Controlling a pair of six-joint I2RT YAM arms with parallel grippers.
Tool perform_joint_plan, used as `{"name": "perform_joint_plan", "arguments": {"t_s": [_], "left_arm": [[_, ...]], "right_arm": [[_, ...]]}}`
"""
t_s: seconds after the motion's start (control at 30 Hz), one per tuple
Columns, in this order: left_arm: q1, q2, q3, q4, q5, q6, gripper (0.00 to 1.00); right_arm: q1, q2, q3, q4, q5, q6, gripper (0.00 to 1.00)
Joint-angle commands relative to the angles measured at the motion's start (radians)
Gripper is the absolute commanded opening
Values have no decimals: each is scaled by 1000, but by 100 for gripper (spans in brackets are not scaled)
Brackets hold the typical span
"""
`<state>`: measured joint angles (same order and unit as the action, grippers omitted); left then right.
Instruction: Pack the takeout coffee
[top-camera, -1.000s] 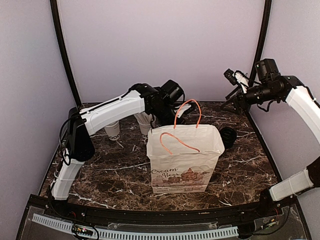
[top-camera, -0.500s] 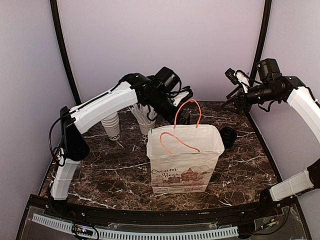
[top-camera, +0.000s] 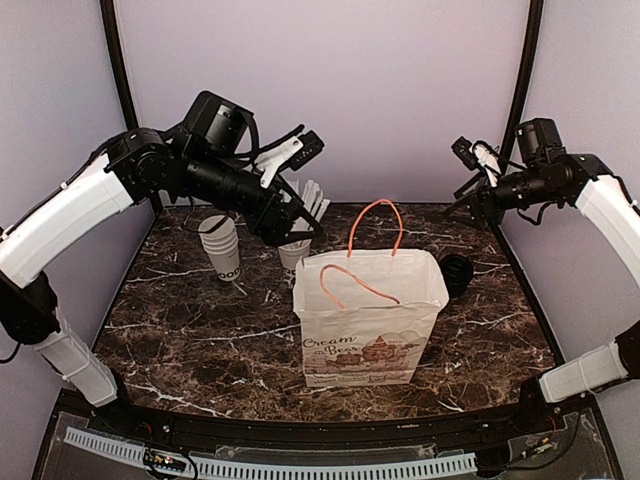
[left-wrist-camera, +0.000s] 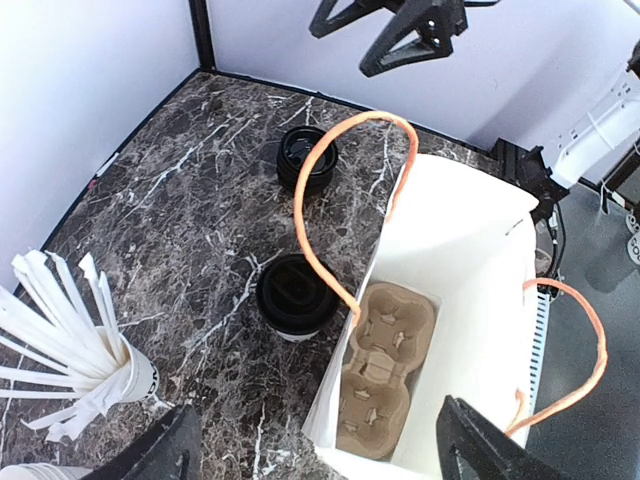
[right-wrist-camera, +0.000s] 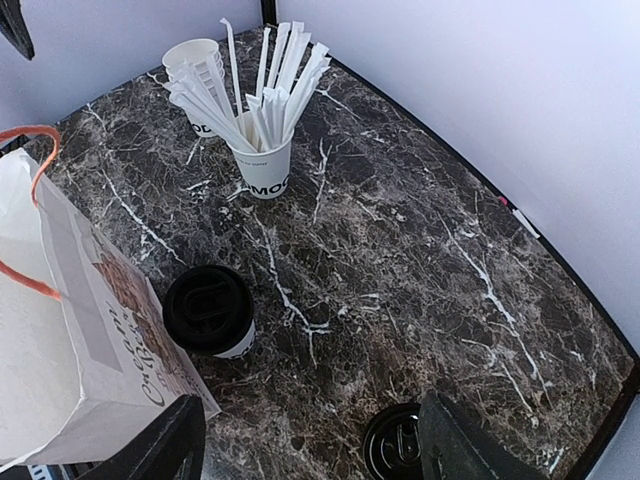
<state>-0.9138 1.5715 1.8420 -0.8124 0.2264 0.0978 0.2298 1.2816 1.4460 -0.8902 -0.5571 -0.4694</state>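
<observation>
Twice shows the takeout coffee (left-wrist-camera: 295, 297), lid-up on the desk (right-wrist-camera: 400, 260) just beside the paper bag (top-camera: 370, 320), hidden behind it from above, well apart from left claw (left-wrist-camera: 318, 410) and right claw (right-wrist-camera: 310, 402), both spread, empty.

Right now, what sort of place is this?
Probably a pretend coffee shop in a robot test booth: a white paper bag with orange handles, a white paper cup of white straws, plain walls around a dark marbled table.

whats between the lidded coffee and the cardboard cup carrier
A wall of the paper bag: the carrier sits inside, the coffee stands outside beside it, as the left wrist view shows.
</observation>
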Motion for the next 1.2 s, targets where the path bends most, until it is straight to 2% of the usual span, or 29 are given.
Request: {"name": "perform_joint_plan", "arguments": {"t_s": [0.0, 0.13, 0.27, 0.33, 0.4, 0.43, 0.5, 0.63, 0.73, 0.8, 0.93, 1.03, 1.17], "left_arm": [[-4, 29, -64, 38, 68, 13, 80], [-11, 98, -34, 8, 85, 25, 74], [-30, 162, 8, -30, 6, 53, 64], [-31, 187, 32, -51, -10, 66, 54], [-32, 198, 49, -65, 3, 77, 37], [-32, 194, 51, -67, 15, 80, 19], [-33, 174, 39, -75, 27, 90, 3], [-33, 94, -20, -104, 3, 123, 0], [-29, 35, -82, -175, -61, 145, 0], [-25, -8, -123, -226, -123, 155, 0], [30, -113, -221, -248, -143, 143, 0], [114, -203, -288, -211, -111, 145, 0], [172, -277, -416, -146, -84, 167, 0]], "right_arm": [[-6, 15, 8, 19, -22, 5, 75], [-6, 20, 12, 15, -20, 5, 74], [-6, 14, -6, 18, -9, 4, 74], [-6, 10, -17, 20, -6, 3, 74], [-6, 9, -23, 19, -3, 1, 74], [-6, 8, -25, 20, -2, 0, 74], [-6, 11, -27, 21, -1, -3, 74], [-6, 30, -34, 16, -18, -35, 73], [-3, 59, -36, 3, -51, -78, 66], [2, 91, -33, 5, -39, -87, 65], [60, 157, -10, 2, 53, -107, 65], [139, 215, 7, 10, 157, -116, 66], [232, 297, 55, 7, 231, -111, 66]]}}
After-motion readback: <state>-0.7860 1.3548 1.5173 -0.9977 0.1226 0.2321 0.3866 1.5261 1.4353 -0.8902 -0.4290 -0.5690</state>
